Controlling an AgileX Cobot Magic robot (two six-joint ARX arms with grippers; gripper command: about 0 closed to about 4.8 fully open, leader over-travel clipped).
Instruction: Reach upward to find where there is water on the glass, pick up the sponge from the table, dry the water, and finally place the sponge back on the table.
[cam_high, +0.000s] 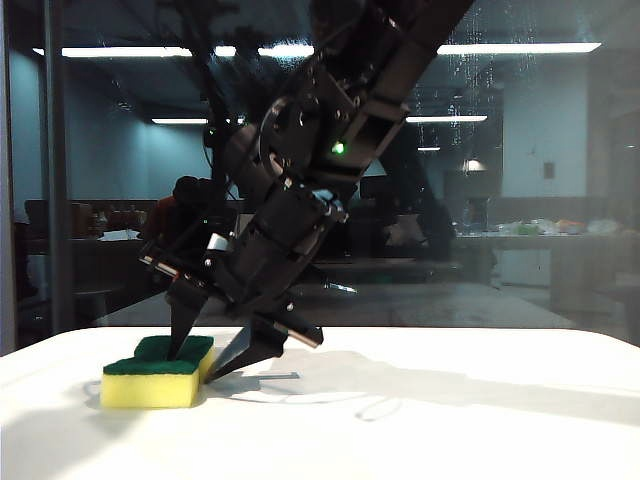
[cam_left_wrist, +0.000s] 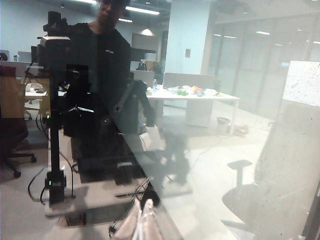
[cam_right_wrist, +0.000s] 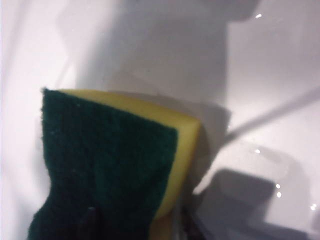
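Exterior view: the glass (cam_high: 560, 200) fills the background, water (cam_high: 475, 75) speckling its upper right. Below lies the white table (cam_high: 450, 420). Lower left, the right gripper (cam_high: 215, 350) straddles the sponge (cam_high: 155, 375), 1 finger on its green top, 1 beside its end, jaws partly closed. Whether the left gripper is parted, I cannot tell.

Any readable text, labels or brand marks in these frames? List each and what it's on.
None readable.
sponge: no print or brand visible.
glass: only reflections; no lettering.
Person's shirt reflected in the left wrist view: small pale chest mark, too blurred to read.
right end effector, jaws either side of the sponge: no legible label.
table: plain.
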